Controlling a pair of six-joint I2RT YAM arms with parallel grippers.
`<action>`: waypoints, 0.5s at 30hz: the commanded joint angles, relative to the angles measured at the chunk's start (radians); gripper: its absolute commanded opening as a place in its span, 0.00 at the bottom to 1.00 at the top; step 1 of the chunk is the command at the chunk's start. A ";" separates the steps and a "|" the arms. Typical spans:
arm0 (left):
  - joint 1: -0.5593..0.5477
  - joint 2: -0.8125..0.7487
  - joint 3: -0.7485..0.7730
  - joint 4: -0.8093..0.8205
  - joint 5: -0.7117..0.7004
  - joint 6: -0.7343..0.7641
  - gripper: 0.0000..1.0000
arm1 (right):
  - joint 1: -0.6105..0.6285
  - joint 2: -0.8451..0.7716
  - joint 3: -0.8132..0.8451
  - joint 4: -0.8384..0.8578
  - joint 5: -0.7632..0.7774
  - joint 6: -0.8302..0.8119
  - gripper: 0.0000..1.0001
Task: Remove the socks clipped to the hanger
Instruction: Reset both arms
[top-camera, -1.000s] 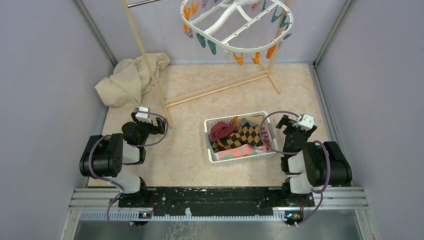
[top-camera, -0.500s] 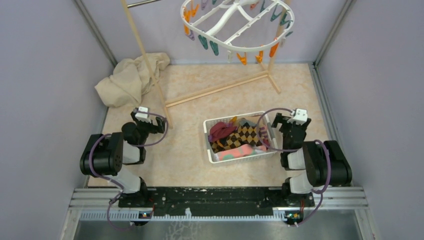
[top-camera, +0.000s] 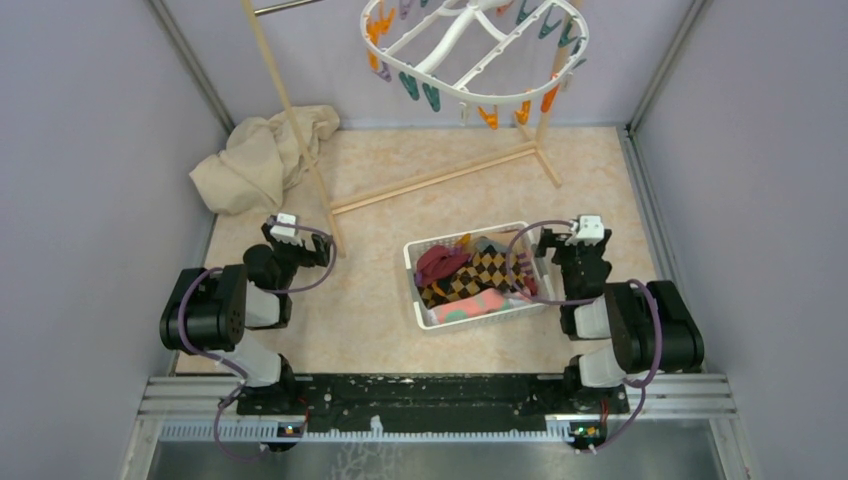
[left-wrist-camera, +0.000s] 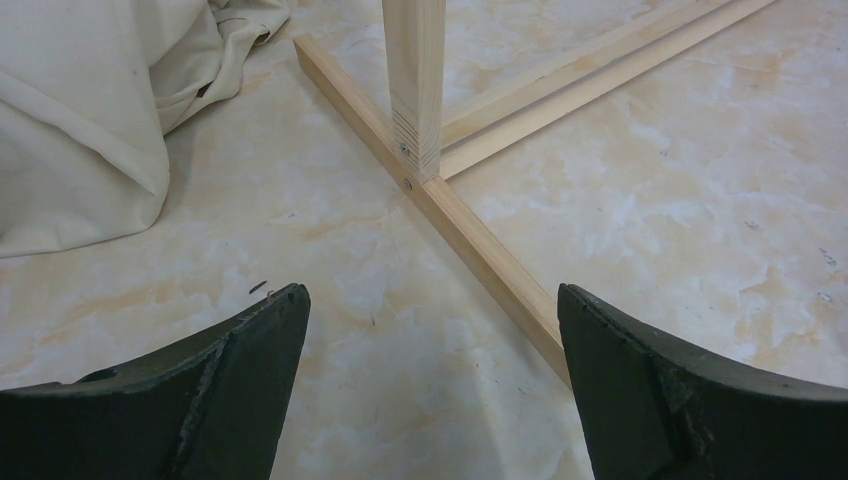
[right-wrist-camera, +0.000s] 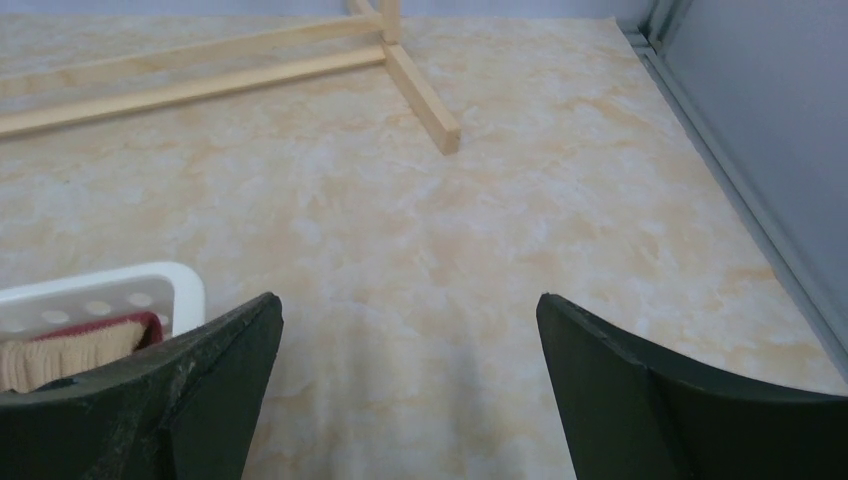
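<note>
The white oval hanger (top-camera: 450, 38) hangs at the top of the overhead view. Its orange, teal and purple pegs (top-camera: 488, 115) dangle with no sock visible on them. The socks (top-camera: 480, 272) lie piled in a white mesh basket (top-camera: 412, 275): maroon, brown-yellow check, pink with teal spots. My right gripper (top-camera: 575, 232) is open and empty beside the basket's right end. In the right wrist view (right-wrist-camera: 408, 305) it is over bare floor, with the basket corner (right-wrist-camera: 120, 290) at the left. My left gripper (top-camera: 285, 225) is open and empty, low over the floor (left-wrist-camera: 430, 300).
A wooden rack has its upright pole (top-camera: 290, 110) and floor bars (top-camera: 430, 178) at the back. Its foot (left-wrist-camera: 470, 240) runs just ahead of my left fingers. A beige cloth (top-camera: 260, 155) is heaped at the back left. Grey walls close in both sides.
My right gripper has swung left, up to the basket's right end. The hanger has turned slightly. The left arm has not moved.
</note>
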 joint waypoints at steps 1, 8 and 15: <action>0.000 -0.005 0.009 0.046 0.013 0.003 0.99 | 0.003 0.006 -0.099 0.227 0.203 0.084 0.99; 0.000 -0.005 0.009 0.046 0.011 0.004 0.99 | -0.011 0.002 -0.073 0.162 0.116 0.069 0.98; 0.001 -0.005 0.011 0.046 0.012 0.003 0.99 | -0.011 -0.002 -0.052 0.122 -0.039 0.001 0.98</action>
